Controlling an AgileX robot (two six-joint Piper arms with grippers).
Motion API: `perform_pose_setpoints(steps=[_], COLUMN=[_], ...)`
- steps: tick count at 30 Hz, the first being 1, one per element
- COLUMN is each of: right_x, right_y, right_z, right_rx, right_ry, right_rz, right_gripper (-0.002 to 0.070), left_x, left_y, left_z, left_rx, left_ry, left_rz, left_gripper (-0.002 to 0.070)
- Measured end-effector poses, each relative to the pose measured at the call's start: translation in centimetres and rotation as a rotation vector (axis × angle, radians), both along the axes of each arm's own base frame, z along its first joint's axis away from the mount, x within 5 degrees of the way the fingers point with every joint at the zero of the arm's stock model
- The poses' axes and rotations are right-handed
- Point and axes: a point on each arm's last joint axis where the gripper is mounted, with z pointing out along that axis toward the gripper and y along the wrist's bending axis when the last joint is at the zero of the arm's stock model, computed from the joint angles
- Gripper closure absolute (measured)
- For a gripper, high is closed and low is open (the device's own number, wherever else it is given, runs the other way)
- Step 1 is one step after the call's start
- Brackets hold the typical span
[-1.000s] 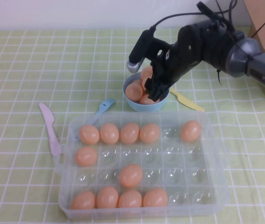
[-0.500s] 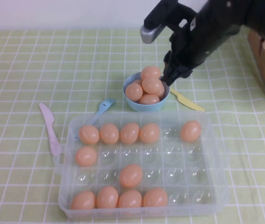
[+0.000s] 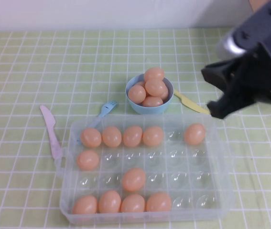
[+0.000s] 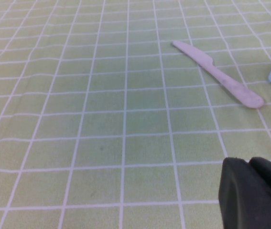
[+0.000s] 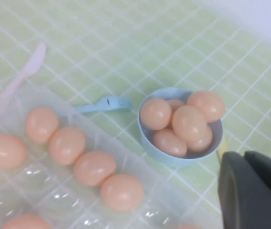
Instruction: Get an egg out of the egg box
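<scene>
The right gripper (image 3: 212, 93), clenched on nothing, hangs above the tabletop (image 3: 25, 71) near the far right corner of the egg box (image 3: 221, 157), whose nearest egg (image 3: 194, 134) sits just below it, while the left gripper (image 4: 252, 195), shut and empty, hovers near a pink knife (image 4: 219, 74).

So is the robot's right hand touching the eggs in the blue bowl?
Apart. The high view shows the right hand, shut and empty, off to the right of the bowl of eggs.

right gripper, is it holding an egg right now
No, the right gripper hangs above the egg box's far right corner with its fingers shut on nothing.
</scene>
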Motion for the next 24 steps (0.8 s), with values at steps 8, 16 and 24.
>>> perform_pose_setpoints(steps=[8, 16, 24], right_x=[-6.1, -13.0, -15.4], right_y=[-4.2, -8.6, -10.8], right_z=[-1.6, -4.8, -10.8], right_rx=[0.021, 0.115, 0.265], right_ry=[0.018, -0.119, -0.262], right_rz=[-0.02, -0.058, -0.157], right_gripper=[0.0692, 0.0692, 0.0694], left_x=[0.0, 0.0, 0.0], left_y=[0.0, 0.0, 0.0], left_z=[0.0, 0.0, 0.0], left_rx=[0.0, 0.0, 0.0], left_ry=[0.0, 0.0, 0.0], left_rz=[0.0, 0.0, 0.0], left_gripper=[0.0678, 0.0678, 0.0678])
